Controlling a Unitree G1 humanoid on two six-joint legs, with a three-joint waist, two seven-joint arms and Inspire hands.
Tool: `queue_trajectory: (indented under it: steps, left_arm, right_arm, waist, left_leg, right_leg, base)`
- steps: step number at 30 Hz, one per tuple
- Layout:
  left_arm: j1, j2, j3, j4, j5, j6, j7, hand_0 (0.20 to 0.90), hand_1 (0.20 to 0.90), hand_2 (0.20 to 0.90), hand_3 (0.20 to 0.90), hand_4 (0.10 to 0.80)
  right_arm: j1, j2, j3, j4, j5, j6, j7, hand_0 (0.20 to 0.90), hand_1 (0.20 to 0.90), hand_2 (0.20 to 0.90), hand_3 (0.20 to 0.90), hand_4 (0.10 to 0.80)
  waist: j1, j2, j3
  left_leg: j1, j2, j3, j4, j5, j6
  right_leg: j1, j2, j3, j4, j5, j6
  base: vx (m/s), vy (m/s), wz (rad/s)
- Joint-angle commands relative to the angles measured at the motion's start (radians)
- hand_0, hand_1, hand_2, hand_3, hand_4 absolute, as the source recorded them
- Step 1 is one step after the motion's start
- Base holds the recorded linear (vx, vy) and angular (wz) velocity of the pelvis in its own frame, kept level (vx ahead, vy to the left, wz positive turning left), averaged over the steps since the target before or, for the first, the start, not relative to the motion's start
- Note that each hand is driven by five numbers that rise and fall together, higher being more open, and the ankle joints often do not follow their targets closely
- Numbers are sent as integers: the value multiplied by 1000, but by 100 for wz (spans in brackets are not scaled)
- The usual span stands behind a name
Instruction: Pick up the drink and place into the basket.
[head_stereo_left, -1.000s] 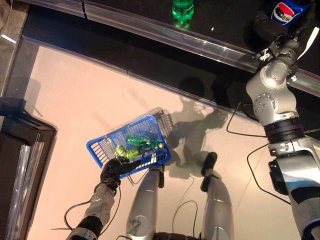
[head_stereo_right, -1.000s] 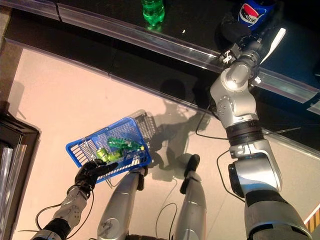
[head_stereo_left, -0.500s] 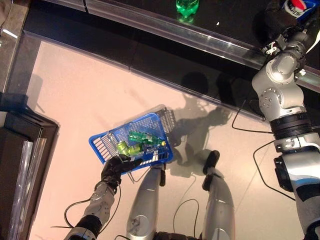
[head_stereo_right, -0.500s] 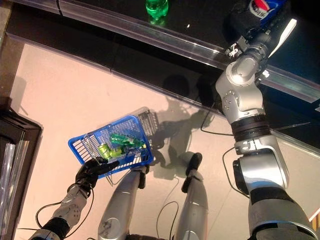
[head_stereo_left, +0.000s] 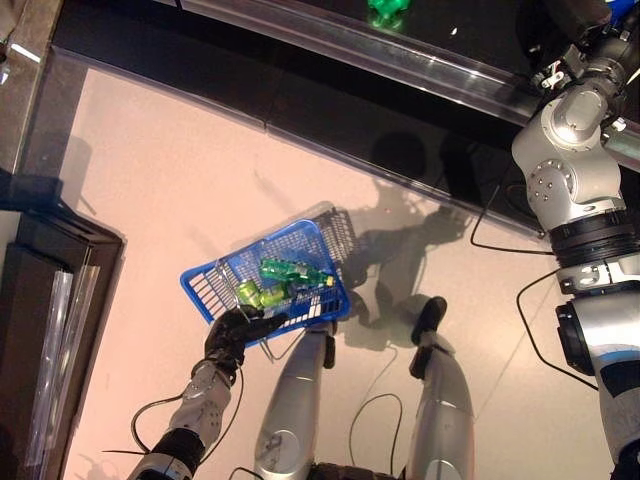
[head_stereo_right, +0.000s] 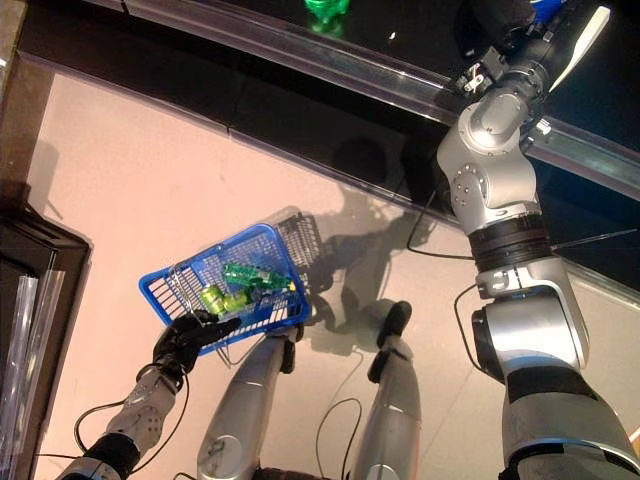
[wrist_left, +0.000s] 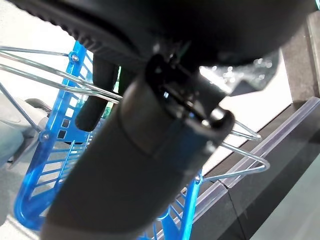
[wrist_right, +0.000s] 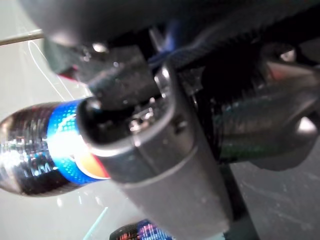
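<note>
- The left hand (head_stereo_left: 232, 335) is low on the left side, and its dark fingers (wrist_left: 100, 95) are curled around the thin wire handle (wrist_left: 55, 77) of the basket.
- The blue basket (head_stereo_left: 205, 283) hangs tilted from that hand, above the pale floor (head_stereo_left: 170, 170).
- Inside the basket lie a green bottle and two light-green cans, on their sides, touching each other.
- At the far edge of the floor runs a long dark bench (head_stereo_left: 420, 40) with a shiny rail (head_stereo_left: 330, 35) along its front.
- One more green bottle (head_stereo_left: 385, 12) stands on the bench, near the top middle, well apart from the basket.
- The right arm reaches up over the bench on the right side.
- The right hand (wrist_right: 165, 165) is at the dark drink bottle (wrist_right: 35, 150), which has a blue label with red and white on it.
- In the right wrist view the drink sits right against the hand, with part of the hand in front of it.
- The right hand's fingers are closing around the drink.
- The drink is up at the bench, far from the basket, not in it.
</note>
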Motion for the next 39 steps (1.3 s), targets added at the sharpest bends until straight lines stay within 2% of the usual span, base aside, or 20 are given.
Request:
queue_trajectory:
  steps: [1, 5, 9, 16, 24, 30, 32, 34, 39]
  left_arm:
    - [146, 49, -57, -115, -21, -71, -75, 300, 300, 300, 200, 100]
    - [145, 53, -41, -126, -47, -81, -86, 300, 300, 300, 200, 100]
    - [150, 58, -20, -151, -45, -89, -108, 300, 300, 300, 200, 100]
    - [167, 38, 33, -222, -73, -128, -128, 300, 300, 300, 200, 100]
    - [199, 29, 88, -303, -75, -154, -150, 300, 300, 300, 200, 100]
    - [234, 24, 131, -388, -83, -147, -150, 300, 300, 300, 200, 100]
    - [234, 24, 131, -389, -83, -147, -150, 300, 300, 300, 200, 100]
    - [249, 24, 149, -435, -80, -146, -159, 300, 300, 300, 200, 100]
    - [269, 21, 177, -563, -108, -112, -176, 300, 300, 300, 200, 100]
  right_arm:
    - [-147, -135, 40, -64, 2, -98, 30, 300, 300, 300, 200, 100]
    - [-130, -136, 26, -72, -27, -112, 50, 300, 300, 300, 200, 100]
    - [-88, -132, 2, -152, -110, -88, 65, 300, 300, 300, 200, 100]
    - [92, -103, -76, -467, -209, 0, 133, 300, 300, 300, 200, 100]
    - [273, -64, -111, -674, -261, 11, 232, 300, 300, 300, 200, 100]
    - [423, -20, -100, -796, -250, 10, 309, 300, 300, 300, 200, 100]
    - [423, -20, -101, -797, -250, 11, 309, 300, 300, 300, 200, 100]
    - [511, 4, -86, -854, -216, 4, 355, 300, 300, 300, 200, 100]
    - [630, 71, -27, -948, -182, 6, 410, 300, 300, 300, 200, 100]
  waist:
    - [11, 55, -21]
    - [10, 55, -21]
    - [2, 52, -21]
    - [-29, 51, -21]
    - [-48, 33, -21]
    - [-49, 3, -85]
    - [-49, 3, -89]
    - [-46, -15, -120]
    - [-34, -35, -151]
  left_leg:
    - [2, -6, -58, 7, 10, 15]
    - [18, -8, -56, 32, -6, 17]
    - [45, -9, -57, 63, -23, 18]
    - [158, -7, -52, 71, -21, 5]
    - [274, 8, -56, 65, -5, -12]
    - [347, 26, -54, 38, -1, -24]
    - [345, 27, -54, 31, 6, -24]
    - [371, 34, -56, 24, 0, -28]
    - [402, 35, -64, 18, -16, -27]
  right_leg:
    - [23, 19, -23, 75, -69, -36]
    - [37, 17, -27, 111, -91, -44]
    - [62, 14, -28, 147, -113, -54]
    - [172, 6, -27, 172, -150, -71]
    - [303, 9, -40, 156, -170, -83]
    - [394, 26, -48, 108, -176, -87]
    - [393, 28, -50, 100, -169, -88]
    - [434, 36, -55, 74, -170, -88]
    - [488, 41, -64, 36, -168, -81]
  base:
    - [-71, -1, 2]
    - [-69, -7, 2]
    - [-59, 8, 7]
    - [-13, 44, 2]
    - [18, 1, 0]
    - [66, -16, -2]
    - [50, -23, 2]
    - [94, -52, 10]
    - [55, -43, 12]
